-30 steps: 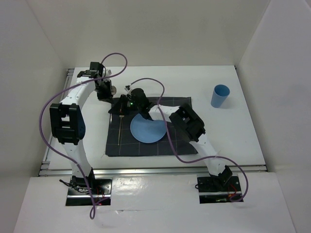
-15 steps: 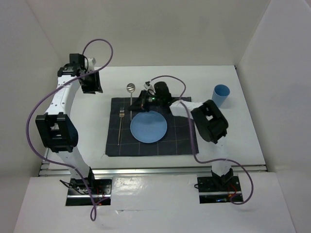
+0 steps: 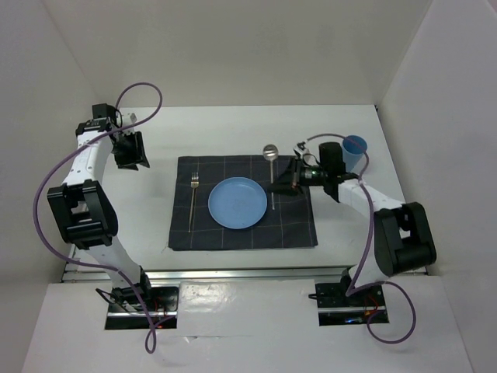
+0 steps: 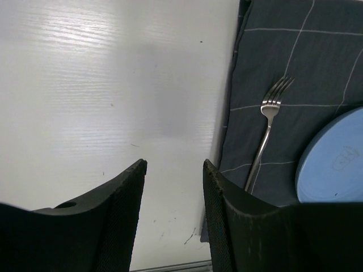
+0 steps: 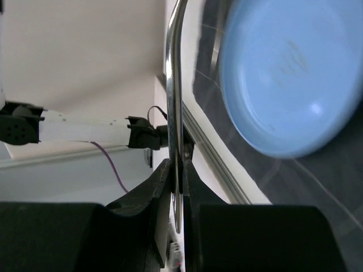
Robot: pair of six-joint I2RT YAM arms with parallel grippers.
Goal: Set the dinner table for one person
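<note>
Spoon (image 3: 270,151) in right jaws — dinner table (image 3: 233,128) well beneath

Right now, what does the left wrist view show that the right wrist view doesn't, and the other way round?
Only the left wrist view: bare dinner table and the left pincer open and empty. Only the right wrist view: the spoon, its handle clamped in the right pincer. Both: the fork, the blue plate and the dark checked placemat.
</note>
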